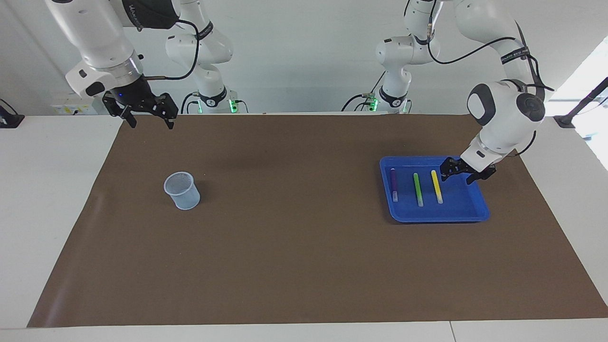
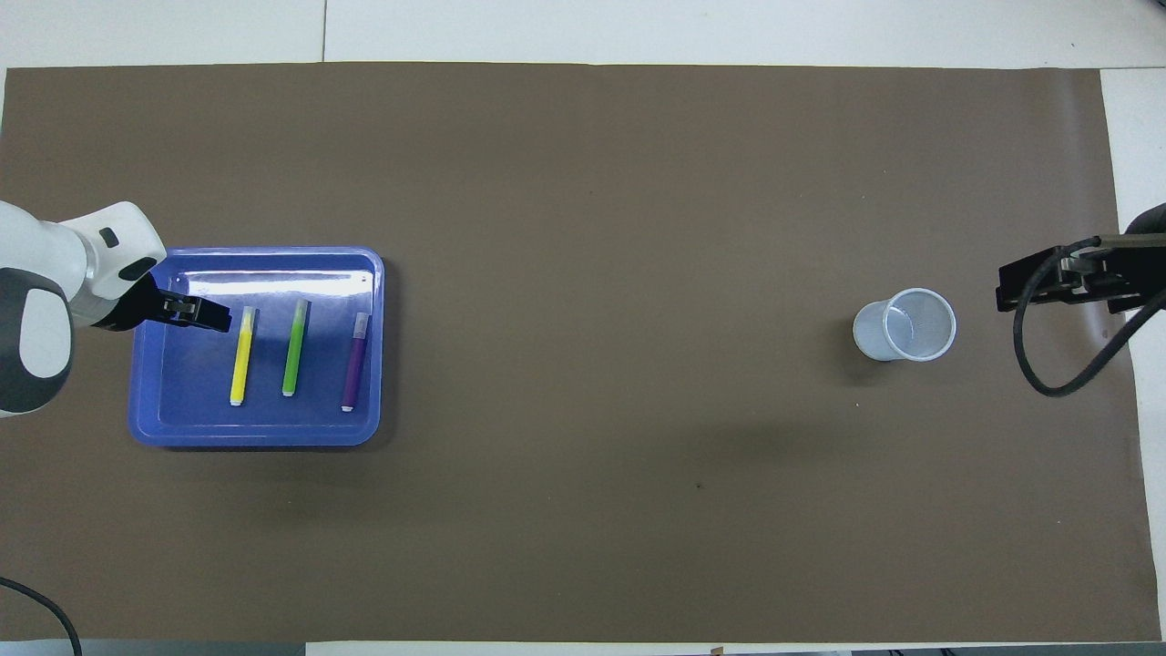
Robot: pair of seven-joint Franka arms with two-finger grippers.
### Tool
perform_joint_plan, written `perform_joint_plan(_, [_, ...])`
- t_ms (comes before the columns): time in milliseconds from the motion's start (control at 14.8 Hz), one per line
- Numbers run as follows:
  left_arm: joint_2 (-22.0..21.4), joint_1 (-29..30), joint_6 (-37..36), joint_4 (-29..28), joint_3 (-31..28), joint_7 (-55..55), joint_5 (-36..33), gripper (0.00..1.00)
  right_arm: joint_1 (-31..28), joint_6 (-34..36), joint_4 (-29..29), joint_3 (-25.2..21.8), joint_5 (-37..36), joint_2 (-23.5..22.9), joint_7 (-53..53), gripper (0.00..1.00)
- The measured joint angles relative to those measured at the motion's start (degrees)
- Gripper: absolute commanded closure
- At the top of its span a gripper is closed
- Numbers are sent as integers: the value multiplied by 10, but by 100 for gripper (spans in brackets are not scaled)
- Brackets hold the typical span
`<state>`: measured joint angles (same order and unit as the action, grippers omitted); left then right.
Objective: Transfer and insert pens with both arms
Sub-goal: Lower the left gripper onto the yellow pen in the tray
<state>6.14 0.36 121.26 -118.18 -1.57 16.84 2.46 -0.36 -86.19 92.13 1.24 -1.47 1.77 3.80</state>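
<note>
All three pens, yellow [image 1: 436, 186], green [image 1: 418, 189] and purple [image 1: 394, 185], lie side by side in the blue tray [image 1: 480, 210]; none has reached the cup [image 1: 182, 190]. The left hand [image 1: 460, 172], fingers apart, hovers over the tray beside the yellow pen. The right hand [image 1: 147, 113] waits, released. Brown mat [image 1: 304, 266] covers the white table [image 1: 52, 166].

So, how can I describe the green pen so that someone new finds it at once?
Look at the blue tray on the brown mat, toward the left arm's end of the table. Three pens lie in it side by side. The green pen is the middle one, between the purple pen and the yellow pen.
</note>
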Motion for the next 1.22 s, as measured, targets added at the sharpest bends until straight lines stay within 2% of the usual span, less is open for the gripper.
perform_joint_plan(609, [3, 0, 83, -75, 0, 7, -1, 24, 0, 0, 0, 0, 0, 0, 0, 0])
perform_joint_plan(1217, [4, -1, 93, -95, 2, 8, -1, 27, 0, 0, 0, 0, 0, 0, 0, 0])
